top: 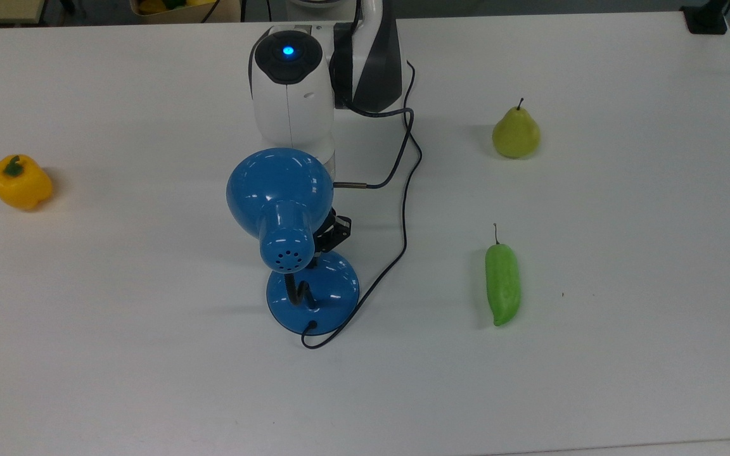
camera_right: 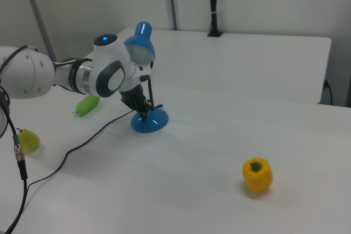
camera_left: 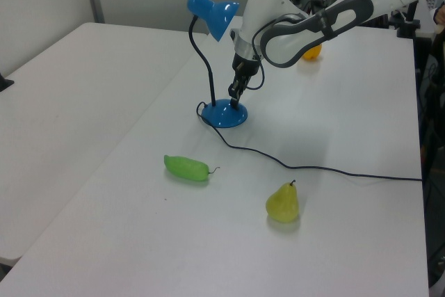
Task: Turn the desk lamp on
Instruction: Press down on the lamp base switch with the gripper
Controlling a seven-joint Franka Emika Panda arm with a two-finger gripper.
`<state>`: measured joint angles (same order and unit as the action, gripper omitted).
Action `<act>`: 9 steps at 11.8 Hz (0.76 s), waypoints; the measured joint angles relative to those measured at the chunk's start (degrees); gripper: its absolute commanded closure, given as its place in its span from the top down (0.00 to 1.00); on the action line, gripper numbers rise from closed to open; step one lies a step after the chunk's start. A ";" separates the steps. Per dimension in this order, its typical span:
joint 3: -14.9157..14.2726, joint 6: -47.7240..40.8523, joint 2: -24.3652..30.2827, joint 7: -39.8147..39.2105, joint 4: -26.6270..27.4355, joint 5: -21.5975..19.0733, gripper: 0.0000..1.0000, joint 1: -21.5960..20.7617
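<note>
Blue desk lamp (top: 279, 196), gripper (camera_left: 236, 98) touching its round base (camera_left: 224, 113)

Glossy white rounded arm shell (top: 291, 101) with dark grey joint bands, capped by a black oval panel with a glowing blue light (top: 288, 50). Slim black gripper (camera_left: 236, 99) at the tip; thin dark cable (top: 397, 136) looping off the wrist at 3 o'clock.

The scene is being lit brightly and evenly from overhead. Only soft, faint shadows are being cast on the white bench (top: 149, 380), just beside each object. Small white glare spots are being reflected off the glossy shade of the desk lamp (top: 279, 183) in the top view. A slightly hazy, washed-out look is being given to the left and right views.
</note>
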<state>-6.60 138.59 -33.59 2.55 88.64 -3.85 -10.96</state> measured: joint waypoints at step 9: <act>-0.25 2.30 -0.60 0.02 -0.01 2.04 0.00 -0.56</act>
<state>-6.85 140.89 -34.20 2.57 88.63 -1.81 -11.51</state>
